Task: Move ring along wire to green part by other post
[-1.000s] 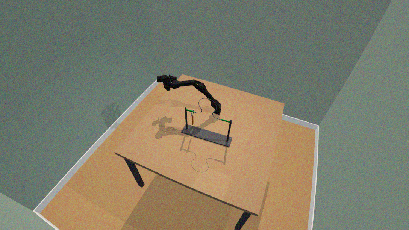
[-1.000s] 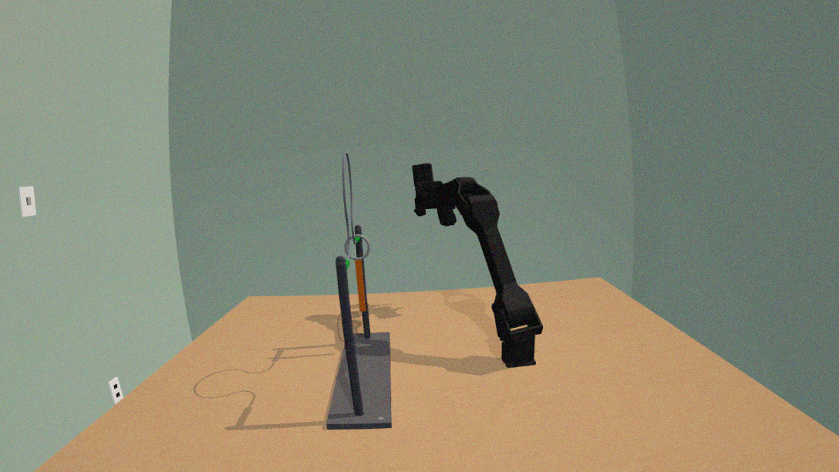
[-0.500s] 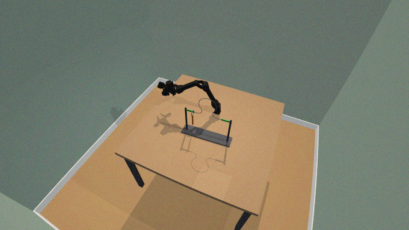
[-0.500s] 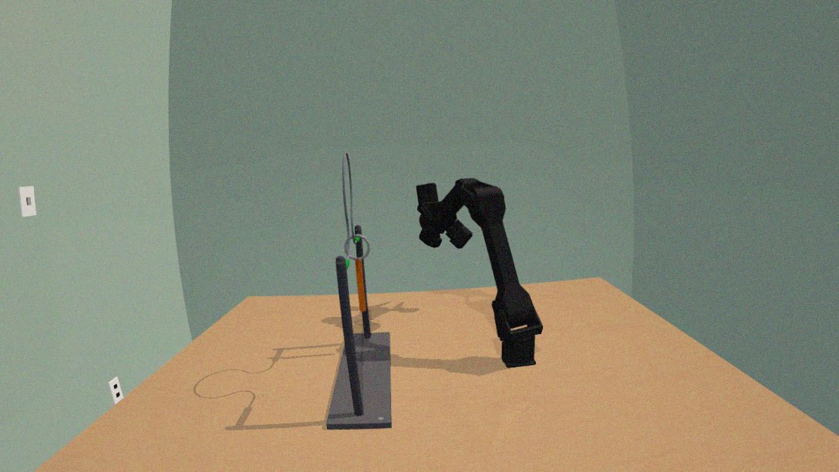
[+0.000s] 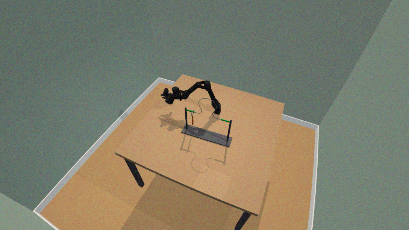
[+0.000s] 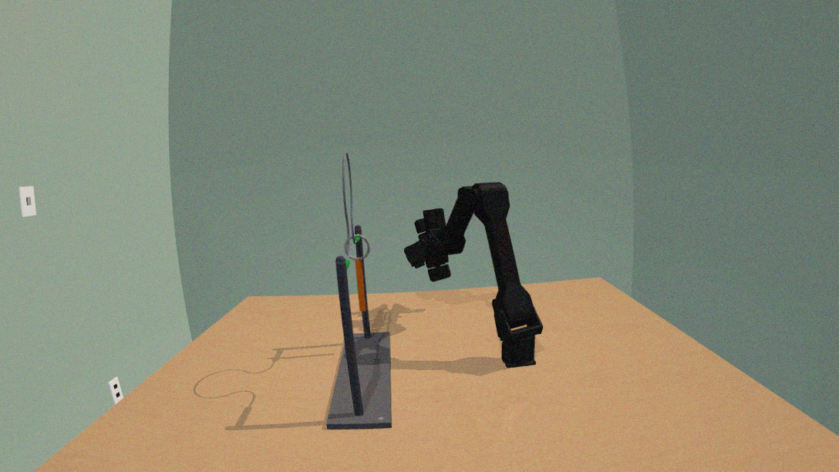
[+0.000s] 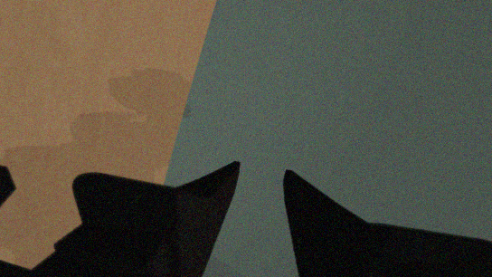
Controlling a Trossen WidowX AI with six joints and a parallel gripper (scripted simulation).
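The ring (image 5: 191, 113) (image 6: 368, 247) hangs on the left green part (image 5: 188, 110) of the wire in the top view, near the left post (image 5: 186, 119) (image 6: 366, 319). Its orange handle (image 5: 192, 119) (image 6: 360, 285) points straight down, above the base. The other green part (image 5: 225, 120) meets the right post (image 5: 229, 130) (image 6: 348, 340). My gripper (image 5: 162, 96) (image 7: 261, 171) is partly open and empty, with a gap between its fingertips. It is in the air, left of and behind the ring in the top view, touching neither ring nor handle. The wrist view shows neither of them.
The thin grey wire (image 5: 204, 98) (image 6: 345, 154) rises in a tall loop between the green parts. The posts stand on a dark base (image 5: 208, 137) (image 6: 375, 393) on the wooden table (image 5: 160, 148) (image 6: 615, 381). The arm stands behind the stand in the top view.
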